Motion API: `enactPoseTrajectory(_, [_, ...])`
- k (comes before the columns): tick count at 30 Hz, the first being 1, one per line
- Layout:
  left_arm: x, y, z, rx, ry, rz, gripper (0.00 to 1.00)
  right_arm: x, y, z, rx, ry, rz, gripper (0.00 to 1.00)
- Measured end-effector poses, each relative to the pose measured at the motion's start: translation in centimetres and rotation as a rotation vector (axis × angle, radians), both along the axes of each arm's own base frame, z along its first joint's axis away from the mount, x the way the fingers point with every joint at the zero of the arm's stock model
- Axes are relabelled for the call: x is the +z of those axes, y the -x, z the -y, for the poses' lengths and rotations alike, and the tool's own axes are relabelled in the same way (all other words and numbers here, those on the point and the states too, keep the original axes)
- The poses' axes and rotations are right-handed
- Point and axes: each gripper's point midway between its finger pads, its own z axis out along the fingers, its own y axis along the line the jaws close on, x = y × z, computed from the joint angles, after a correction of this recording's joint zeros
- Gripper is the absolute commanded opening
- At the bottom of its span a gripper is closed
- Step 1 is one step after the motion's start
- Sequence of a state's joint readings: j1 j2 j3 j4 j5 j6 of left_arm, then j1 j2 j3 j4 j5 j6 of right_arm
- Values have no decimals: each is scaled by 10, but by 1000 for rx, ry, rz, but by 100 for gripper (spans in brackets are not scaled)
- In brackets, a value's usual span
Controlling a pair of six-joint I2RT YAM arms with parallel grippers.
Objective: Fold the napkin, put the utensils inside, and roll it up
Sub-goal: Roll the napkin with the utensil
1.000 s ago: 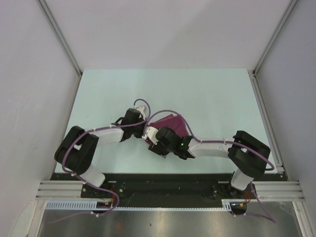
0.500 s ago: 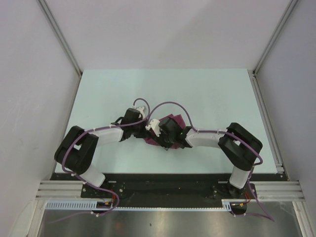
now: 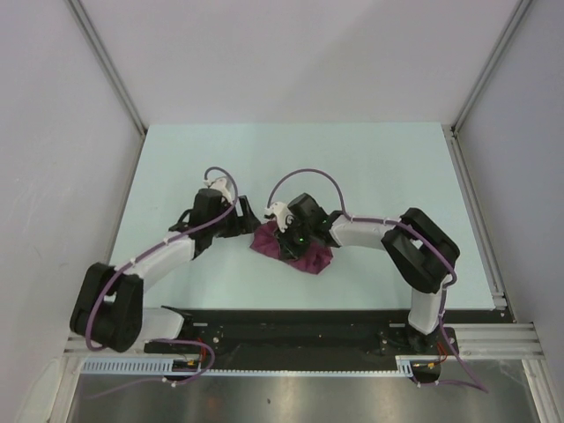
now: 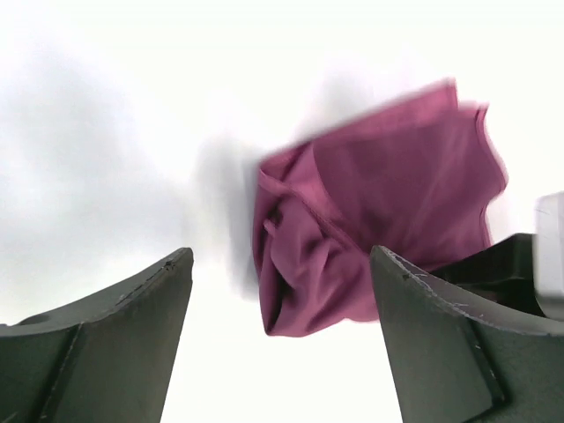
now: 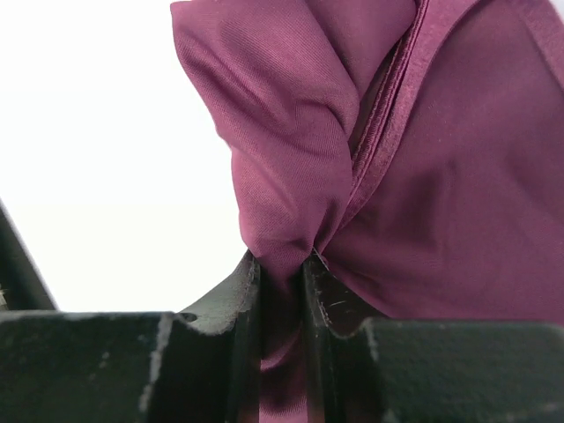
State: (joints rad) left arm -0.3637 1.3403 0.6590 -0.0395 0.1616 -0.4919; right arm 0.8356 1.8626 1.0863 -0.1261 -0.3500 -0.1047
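The right gripper [image 5: 280, 264] pinches a bunched fold of the magenta napkin [image 3: 298, 253]. The left gripper [image 4: 280, 257] hangs open just left of the napkin, not touching it.

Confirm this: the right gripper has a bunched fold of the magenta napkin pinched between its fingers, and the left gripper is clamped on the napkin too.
One thing is wrong. The left gripper is not clamped on the napkin: the left wrist view shows its fingers wide apart, the cloth lying beyond them. The right gripper does pinch a bunched fold between its fingers.
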Motion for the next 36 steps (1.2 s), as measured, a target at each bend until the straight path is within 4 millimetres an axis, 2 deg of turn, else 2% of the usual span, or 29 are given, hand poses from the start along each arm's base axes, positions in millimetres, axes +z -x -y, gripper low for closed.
enactPoseTrajectory(4, [13,6,-15,61,11,67,86,0,11,-6,15,-81,-106,10])
enactPoseTrajectory(11, [-2,32,-20,49,44,85,86,0,27,-7,1,-240,-328,7])
enactPoseTrajectory(18, [-11,48,-6,-32,105,85,86,-1,27,5,-50,-334,-568,6])
enactPoseTrajectory(28, [2,57,31,-191,184,143,82,-5,19,18,-88,-342,-784,6])
enactPoseTrajectory(31, [-6,57,33,-201,174,130,77,-5,19,18,-89,-344,-818,5])
enactPoseTrajectory(36, [-28,59,33,-214,140,77,62,-5,19,19,-92,-342,-837,5])
